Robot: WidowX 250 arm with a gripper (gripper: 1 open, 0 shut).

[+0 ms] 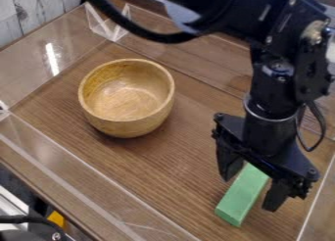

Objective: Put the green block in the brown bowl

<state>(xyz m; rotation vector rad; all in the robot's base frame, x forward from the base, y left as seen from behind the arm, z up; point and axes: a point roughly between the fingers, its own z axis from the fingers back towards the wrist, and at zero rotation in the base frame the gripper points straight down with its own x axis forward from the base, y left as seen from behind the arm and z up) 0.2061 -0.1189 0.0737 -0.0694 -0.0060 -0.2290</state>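
Judging from the present alignment, a skewed grasp is possible if the jaws close off-centre on the green block, which lies flat on the table, well apart from the brown bowl. The gripper is pointed straight down, jaws spread astride the block's upper end.

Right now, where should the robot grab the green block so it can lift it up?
Probably across the two long sides of the green block, coming straight down from above. It lies flat on the table and is long and narrow, so the short way fits between the open gripper, which already hangs over its upper end.
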